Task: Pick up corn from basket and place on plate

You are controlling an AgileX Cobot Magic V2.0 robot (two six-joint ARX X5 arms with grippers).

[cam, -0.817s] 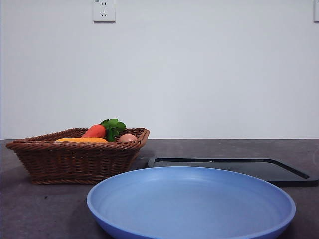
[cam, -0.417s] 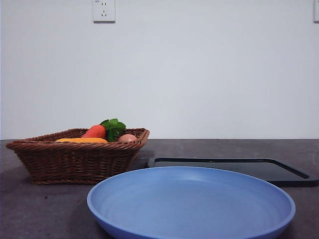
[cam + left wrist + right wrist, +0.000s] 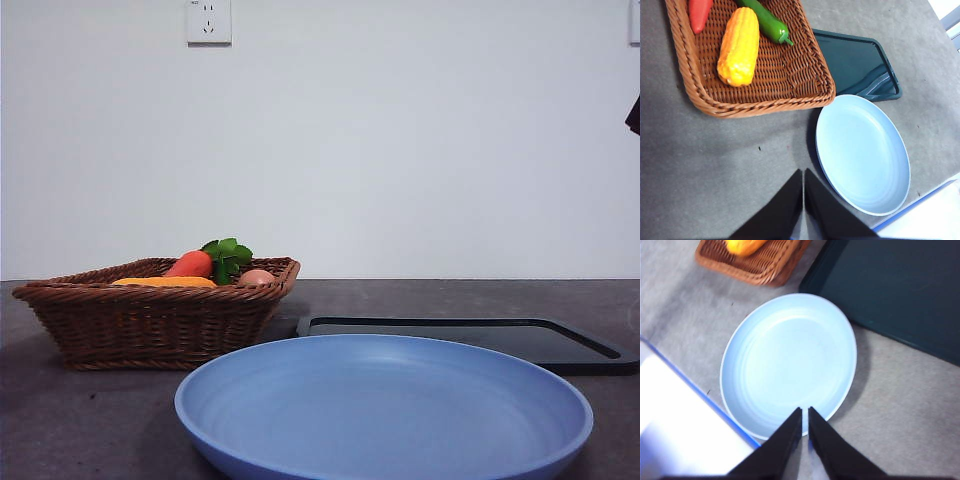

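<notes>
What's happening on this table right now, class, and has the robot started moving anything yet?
Nothing is being handled yet. The corn lies in the basket beside a carrot and a green pepper. The blue plate sits empty in front of the black tray. The left pincer hangs shut above bare table near the basket, holding nothing. The right pincer hangs shut over the plate's edge, also holding nothing. A dark tip shows at the front view's right edge.
</notes>
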